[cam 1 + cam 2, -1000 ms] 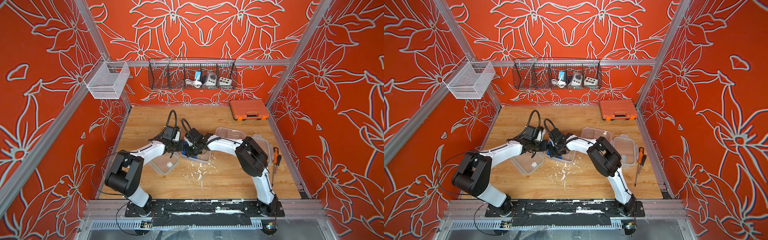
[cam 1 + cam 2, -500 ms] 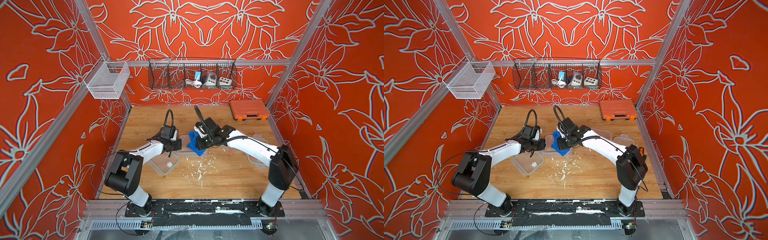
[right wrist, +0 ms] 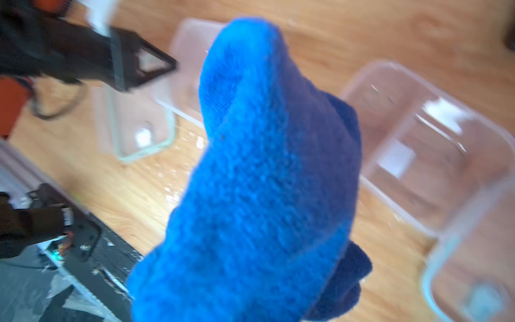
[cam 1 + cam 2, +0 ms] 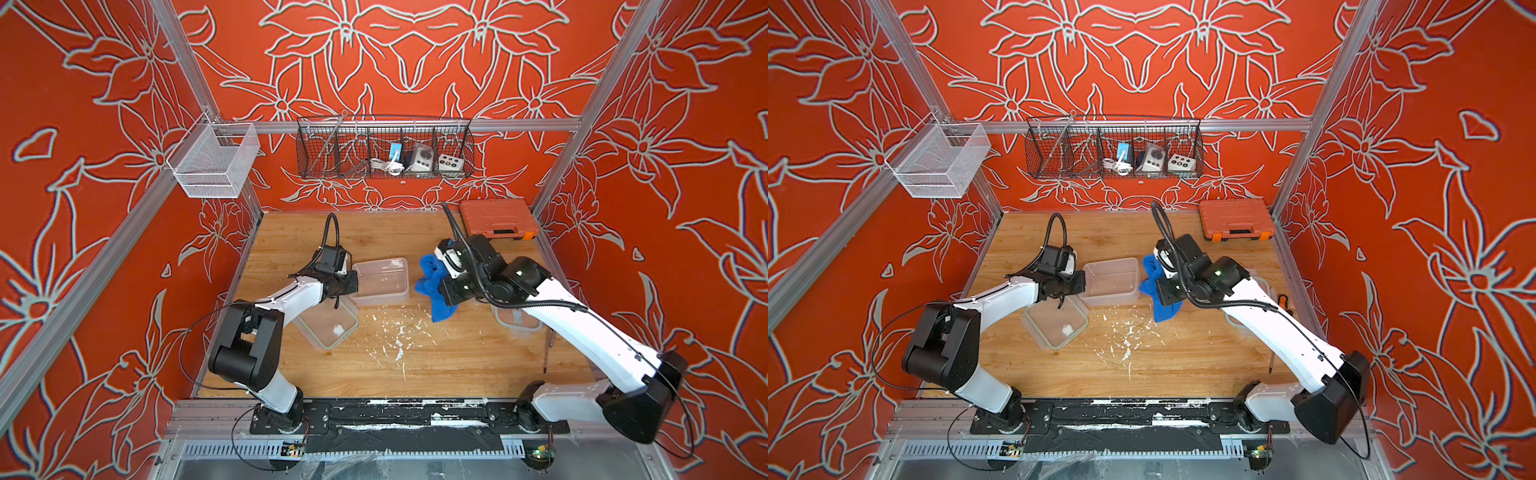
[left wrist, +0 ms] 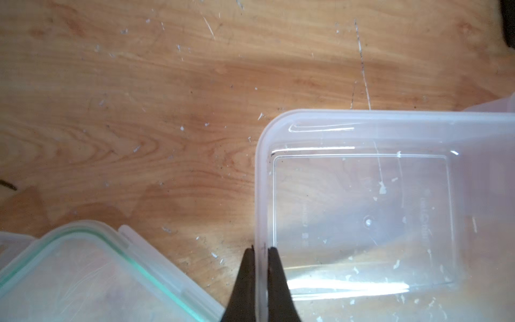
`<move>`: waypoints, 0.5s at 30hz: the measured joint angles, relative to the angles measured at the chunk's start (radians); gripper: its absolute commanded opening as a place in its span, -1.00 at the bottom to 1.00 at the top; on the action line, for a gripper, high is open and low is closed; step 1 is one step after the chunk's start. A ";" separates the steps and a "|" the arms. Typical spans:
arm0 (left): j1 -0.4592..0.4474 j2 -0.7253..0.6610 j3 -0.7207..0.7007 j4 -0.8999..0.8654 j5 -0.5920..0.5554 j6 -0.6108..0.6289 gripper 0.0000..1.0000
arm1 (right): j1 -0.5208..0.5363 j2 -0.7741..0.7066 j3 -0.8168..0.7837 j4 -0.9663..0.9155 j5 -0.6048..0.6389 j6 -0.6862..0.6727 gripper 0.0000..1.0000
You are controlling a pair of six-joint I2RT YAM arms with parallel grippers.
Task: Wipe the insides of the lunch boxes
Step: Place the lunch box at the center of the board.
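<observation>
Whereas a second ago the right hand (image 4: 446,291) was down inside the clear undivided plastic lunch box (image 4: 380,282), close against the left hand (image 5: 261,251), it has since risen out and swung away. It now hangs just beside that box, on the side away from the left hand and clear of the rim. It stays clenched on the fluffy blue cloth (image 4: 432,286), which droops below it. In the right wrist view the cloth fills the middle and hides the fingers.

The right arm was folded before, with its elbow high over the middle, and is now stretched out. Its base link leans outward and the long white forearm slants back in, low over the wooden surface (image 4: 374,374). Beneath that wrist and forearm lies the second clear lunch box with a divider and a white sticker (image 3: 418,145). It sits open on the surface and is mostly hidden in both top views.

The left hand has barely moved. Its arm reaches forward from an upright shoulder link with the wrist bent so that the hand points down. Its two black fingers (image 5: 245,278) pinch the short wall of the undivided box, one inside and one outside. Below this hand's wrist a clear lid with a green seal (image 5: 69,278) lies flat on the surface, and white flecks (image 4: 399,336) are scattered between the two hands, nearer the arms' bases
</observation>
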 measured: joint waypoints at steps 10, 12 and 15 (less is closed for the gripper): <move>0.002 0.000 0.004 0.005 -0.006 -0.003 -0.85 | -0.019 0.024 -0.336 0.122 -0.008 0.007 -1.00; 0.002 0.000 -0.003 0.004 -0.005 -0.003 -0.84 | -0.019 0.031 -0.395 0.175 -0.018 0.011 -1.00; 0.002 0.000 -0.004 0.002 -0.005 -0.002 -0.79 | -0.019 0.048 -0.454 0.235 -0.030 0.012 -1.00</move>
